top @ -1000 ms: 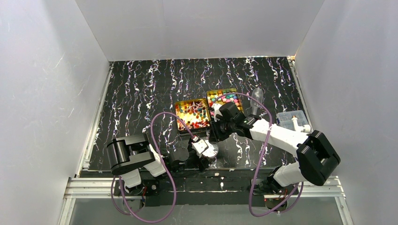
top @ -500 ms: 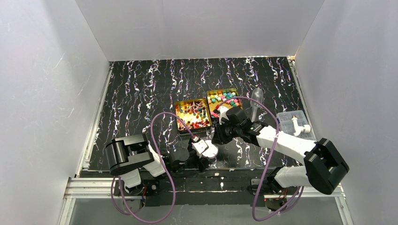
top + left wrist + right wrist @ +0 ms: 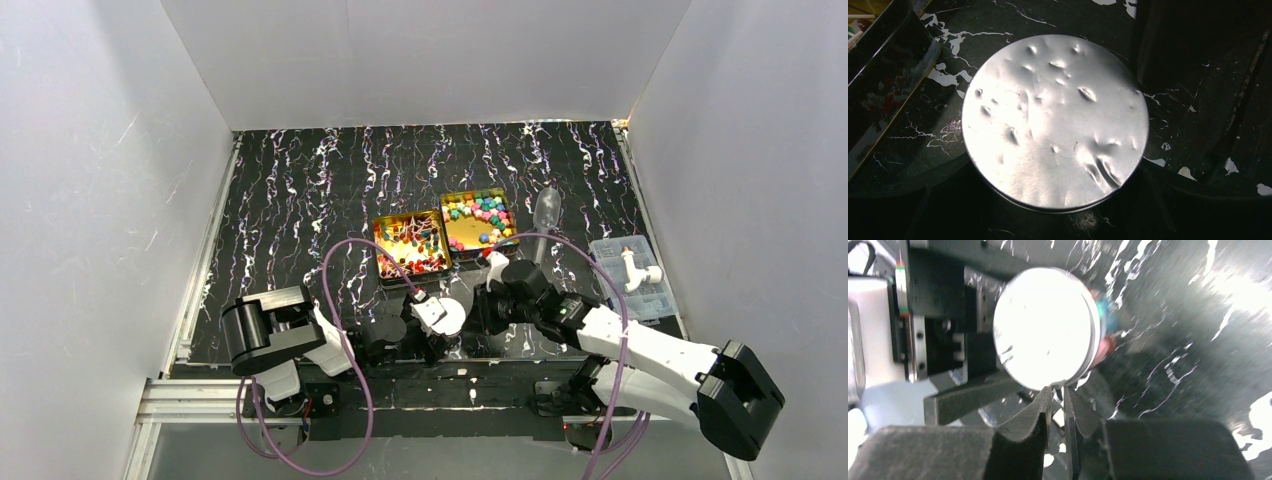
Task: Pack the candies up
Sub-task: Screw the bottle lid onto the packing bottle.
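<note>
Round pink, green, yellow and blue candies lie in the right gold tin. Lollipops lie in the left gold tin. My left gripper is shut on the small clear jar, and its white lid fills the left wrist view. In the right wrist view red and blue candies show through the jar's wall under the lid. My right gripper is just right of the jar with its tips at the lid's rim. Its jaws are closed to a thin slit with nothing visible between them.
A clear compartment box with a white part on it sits at the right edge. A clear plastic scoop lies right of the tins. The jar stands close to the table's front edge, by the arm bases.
My right gripper has pulled back from over the round-candy tin, toward the front, and now sits beside the jar. The left arm and jar have stayed put.
</note>
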Controlling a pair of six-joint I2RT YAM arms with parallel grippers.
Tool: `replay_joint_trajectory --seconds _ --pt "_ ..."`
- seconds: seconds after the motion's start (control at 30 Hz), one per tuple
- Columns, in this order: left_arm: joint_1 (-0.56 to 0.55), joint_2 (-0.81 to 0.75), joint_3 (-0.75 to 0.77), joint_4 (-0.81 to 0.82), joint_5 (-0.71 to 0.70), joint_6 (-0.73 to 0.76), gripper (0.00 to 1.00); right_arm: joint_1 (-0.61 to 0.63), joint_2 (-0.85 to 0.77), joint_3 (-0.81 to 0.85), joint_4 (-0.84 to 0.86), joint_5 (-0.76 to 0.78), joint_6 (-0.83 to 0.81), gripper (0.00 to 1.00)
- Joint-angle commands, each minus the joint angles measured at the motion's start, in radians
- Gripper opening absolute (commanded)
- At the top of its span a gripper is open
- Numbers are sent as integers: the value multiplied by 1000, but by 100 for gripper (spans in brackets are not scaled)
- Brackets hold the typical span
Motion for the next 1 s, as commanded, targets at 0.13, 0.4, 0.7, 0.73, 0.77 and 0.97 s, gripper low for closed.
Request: replay_joint_trajectory --seconds 0.13,0.4,0.7,0.73,0.77,0.97 --pt "16 24 28 -123 -45 17 49 90 -98 -60 -79 -49 142 23" --pt "16 16 25 -126 -31 25 48 94 -105 117 -252 91 59 32" --pt "16 25 31 -131 -3 35 47 89 61 302 -283 167 -87 34" --pt "16 26 31 -132 -1 37 47 85 82 319 -278 172 -102 34" --pt "16 24 30 -132 -1 38 47 78 103 334 -276 175 -117 35" --pt "16 9 27 -144 5 42 47 2 242 394 -226 93 -180 35"
